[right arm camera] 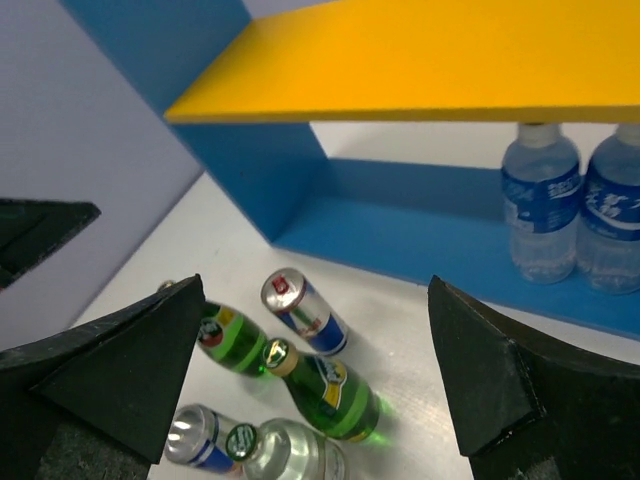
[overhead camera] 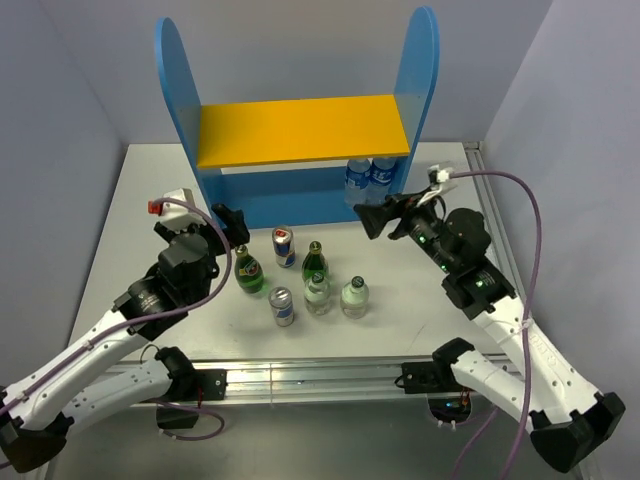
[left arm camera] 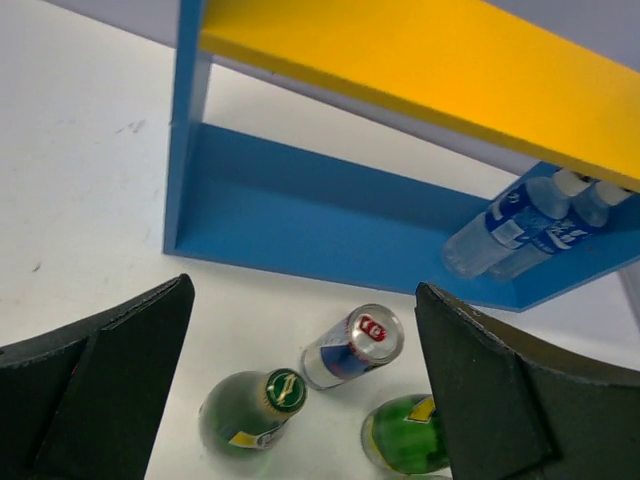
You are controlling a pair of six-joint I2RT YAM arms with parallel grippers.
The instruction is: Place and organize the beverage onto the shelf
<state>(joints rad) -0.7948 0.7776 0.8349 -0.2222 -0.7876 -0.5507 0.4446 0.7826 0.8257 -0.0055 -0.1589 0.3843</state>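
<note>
Left end effector (left arm camera: 302, 295): fingers spread wide, nothing held, poised above the left side of the loose drinks. Right end effector (right arm camera: 315, 288): likewise wide and empty, poised near the right end of the shelf (overhead camera: 175, 90). That shelf stands at the back of the counter (overhead camera: 140, 200). Its yellow upper board (overhead camera: 300, 130) is bare, and its lower tier (left arm camera: 300, 215) holds stock at the right end only.

Hazards, as I judge them:
- The loose drinks stand close together, so my spread fingers may clip a neighbour on descent and topple it.
- The upper board overhangs the lower tier, so a tall bottle carried in upright may strike its edge.
- Both my arms face one cluster and may foul each other.

Count:
- Water bottles (overhead camera: 358, 178) on the lower tier: two.
- Green bottles (overhead camera: 248, 272): two.
- Cans (overhead camera: 284, 246): two.
- Clear bottles (overhead camera: 354, 297): two.
- Total loose on the counter: six.
</note>
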